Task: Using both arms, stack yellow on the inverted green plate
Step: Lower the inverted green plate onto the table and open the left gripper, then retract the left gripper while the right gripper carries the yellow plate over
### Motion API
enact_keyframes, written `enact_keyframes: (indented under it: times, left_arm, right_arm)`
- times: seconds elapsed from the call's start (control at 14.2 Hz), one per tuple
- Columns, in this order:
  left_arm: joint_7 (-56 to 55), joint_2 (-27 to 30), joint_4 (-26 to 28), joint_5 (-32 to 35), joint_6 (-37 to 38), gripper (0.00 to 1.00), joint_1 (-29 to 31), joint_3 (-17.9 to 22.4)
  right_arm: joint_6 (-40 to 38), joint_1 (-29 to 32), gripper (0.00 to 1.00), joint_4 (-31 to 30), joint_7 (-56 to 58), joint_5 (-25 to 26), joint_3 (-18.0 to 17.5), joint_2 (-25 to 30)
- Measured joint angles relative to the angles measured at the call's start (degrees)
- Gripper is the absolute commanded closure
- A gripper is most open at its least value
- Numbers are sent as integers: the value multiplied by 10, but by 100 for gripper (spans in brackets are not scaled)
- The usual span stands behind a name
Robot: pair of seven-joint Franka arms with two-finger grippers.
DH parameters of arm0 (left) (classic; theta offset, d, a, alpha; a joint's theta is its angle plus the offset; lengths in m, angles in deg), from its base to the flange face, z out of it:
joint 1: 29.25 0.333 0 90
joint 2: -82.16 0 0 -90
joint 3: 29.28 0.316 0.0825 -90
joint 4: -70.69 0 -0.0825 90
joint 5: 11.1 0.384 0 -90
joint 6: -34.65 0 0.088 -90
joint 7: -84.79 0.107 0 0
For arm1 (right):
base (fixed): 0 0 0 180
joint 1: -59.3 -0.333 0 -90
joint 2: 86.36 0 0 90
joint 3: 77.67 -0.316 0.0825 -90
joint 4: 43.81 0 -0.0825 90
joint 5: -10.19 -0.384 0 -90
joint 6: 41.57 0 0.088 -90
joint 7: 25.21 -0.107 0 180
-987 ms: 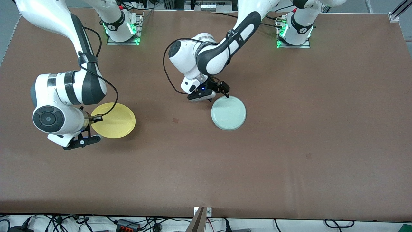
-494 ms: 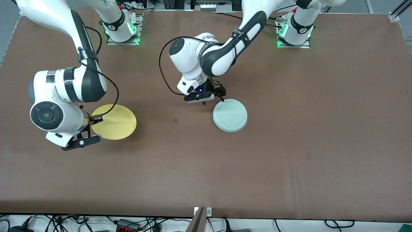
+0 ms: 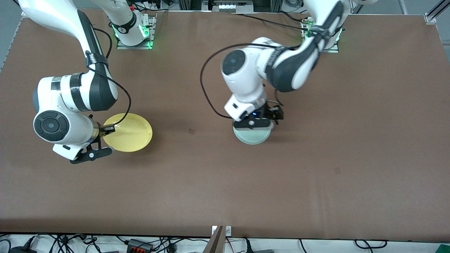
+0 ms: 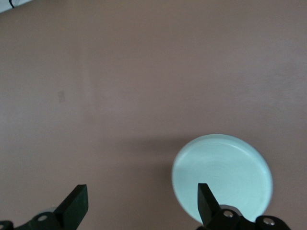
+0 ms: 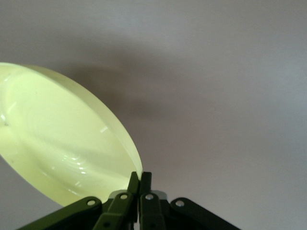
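The yellow plate (image 3: pixel 130 133) hangs tilted well above the table toward the right arm's end, throwing a shadow below it. My right gripper (image 3: pixel 105 130) is shut on its rim; in the right wrist view the fingers pinch the edge of the yellow plate (image 5: pixel 62 143) at the gripper (image 5: pixel 140 179). The pale green plate (image 3: pixel 251 136) lies near the table's middle with its flat base up. My left gripper (image 3: pixel 272 116) hovers over it, open and holding nothing. In the left wrist view the green plate (image 4: pixel 223 177) sits off to one side of the open gripper (image 4: pixel 141 196), by one fingertip (image 4: pixel 204 194).
The brown table (image 3: pixel 316 168) is bare apart from the two plates. The arm bases (image 3: pixel 133 31) stand along the edge farthest from the front camera. Cables lie past the table's near edge (image 3: pixel 140 244).
The left arm has swung from beside the green plate to over it, its gripper staying open. The right gripper has kept the yellow plate in about the same place.
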Motion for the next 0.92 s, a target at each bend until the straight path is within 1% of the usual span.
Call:
enact_keyframes:
  times: [0.14,0.28,0.35,0.49,0.71,0.92]
  left_arm:
    - [53,15,0,-33,24,0,51,0]
    - [89,34,0,-61,47,0,96,0]
    - [107,45,-1,-76,52,0,116,0]
    - [151,67,-1,-101,59,0,158,0]
    - [210,92,-1,-126,62,0,215,-1]
    - [272,117,0,-192,93,0,259,0]
  right_arm:
    - [-6,-10,100,0,-29,-42,-2,0]
    - [-8,-33,100,0,-67,-68,-3,0]
    - [-8,-48,100,0,-93,-89,-4,-1]
    - [-8,-76,100,0,-149,-152,-5,-4]
    - [-7,-109,100,6,-213,-217,-5,-14]
    - [-4,-131,100,7,-246,-313,-5,-41]
